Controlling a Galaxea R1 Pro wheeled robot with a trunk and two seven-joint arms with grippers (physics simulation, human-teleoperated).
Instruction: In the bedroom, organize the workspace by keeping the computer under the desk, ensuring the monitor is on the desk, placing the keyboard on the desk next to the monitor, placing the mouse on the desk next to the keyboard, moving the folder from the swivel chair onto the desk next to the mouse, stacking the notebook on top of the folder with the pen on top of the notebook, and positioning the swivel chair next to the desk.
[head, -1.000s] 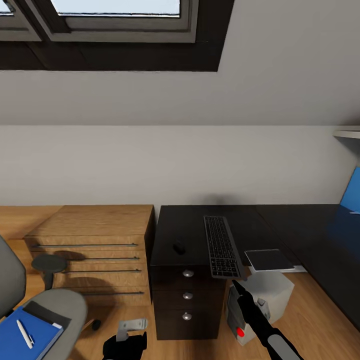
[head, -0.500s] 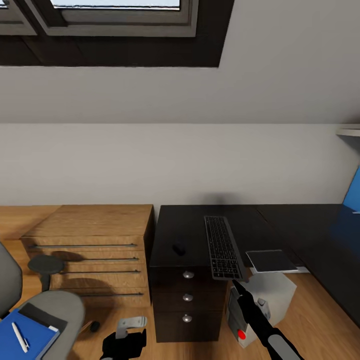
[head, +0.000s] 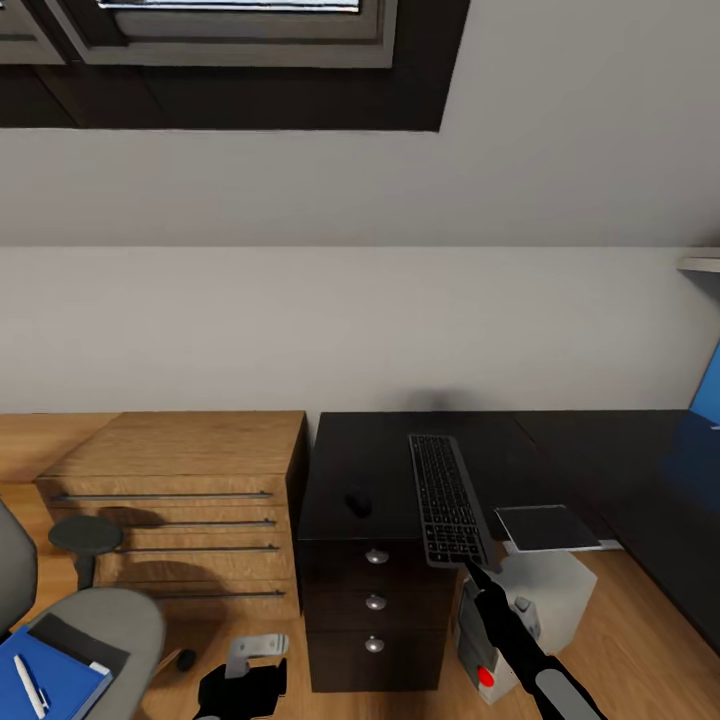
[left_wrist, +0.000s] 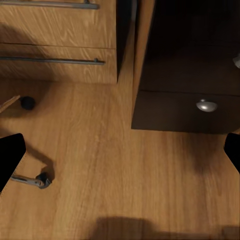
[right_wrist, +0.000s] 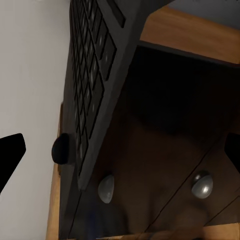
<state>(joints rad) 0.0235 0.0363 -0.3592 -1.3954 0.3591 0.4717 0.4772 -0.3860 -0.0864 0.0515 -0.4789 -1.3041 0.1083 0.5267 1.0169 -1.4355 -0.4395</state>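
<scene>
The black desk (head: 385, 455) carries the long keyboard (head: 445, 495), whose near end juts past the front edge, and the small mouse (head: 358, 502) to its left. My right gripper (head: 470, 570) points up just under that jutting end, open and empty; its wrist view shows the keyboard (right_wrist: 90, 75), the mouse (right_wrist: 62, 149) and the gripper (right_wrist: 120, 155) spread wide. The computer (head: 525, 615) stands on the floor under the desk. The swivel chair (head: 110, 620) holds the blue folder (head: 55, 685), the notebook (head: 75, 638) and the pen (head: 27, 685). My left gripper (head: 240, 685) hangs open near the floor. The monitor is partly in view at the far right.
A light wooden drawer chest (head: 180, 480) stands against the desk's left side, with the swivel chair's armrest (head: 85, 538) before it. A dark flat panel (head: 548, 527) lies over the computer. Drawer knobs (head: 375, 556) face me. The left wrist view shows a chair caster (left_wrist: 44, 179) on the wooden floor.
The whole picture has shifted a little, sliding the chair toward the lower left corner: the camera moved. Both grippers keep their places and states.
</scene>
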